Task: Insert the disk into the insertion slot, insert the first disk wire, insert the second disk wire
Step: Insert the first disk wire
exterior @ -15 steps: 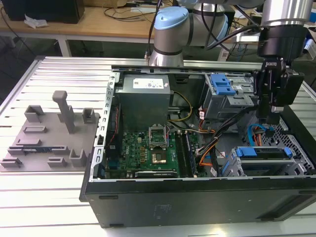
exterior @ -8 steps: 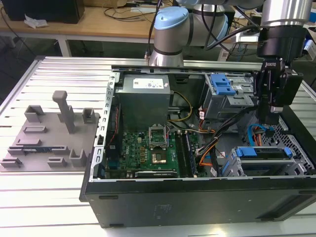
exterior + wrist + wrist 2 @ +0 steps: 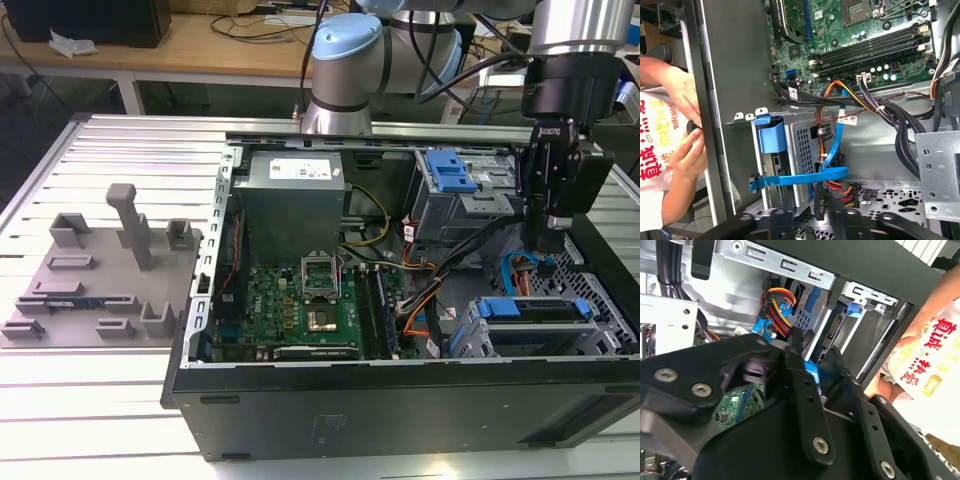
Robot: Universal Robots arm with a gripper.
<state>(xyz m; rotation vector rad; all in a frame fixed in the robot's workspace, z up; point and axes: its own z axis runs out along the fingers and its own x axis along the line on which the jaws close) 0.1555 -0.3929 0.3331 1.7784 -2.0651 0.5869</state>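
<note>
Over the open case (image 3: 735,65), hand (image 3: 690,150) near disk (image 3: 772,134)

The silver arm (image 3: 575,30) wears blue caps (image 3: 347,40) (black gripper (image 3: 552,240)).

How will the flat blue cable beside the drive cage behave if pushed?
Probably floppy but springy: the flat blue cable hangs in a loose curve and folds sideways across the drive cage. Likely light, being a thin ribbon. It may snag rather than slide, as orange wires run right alongside it.
</note>
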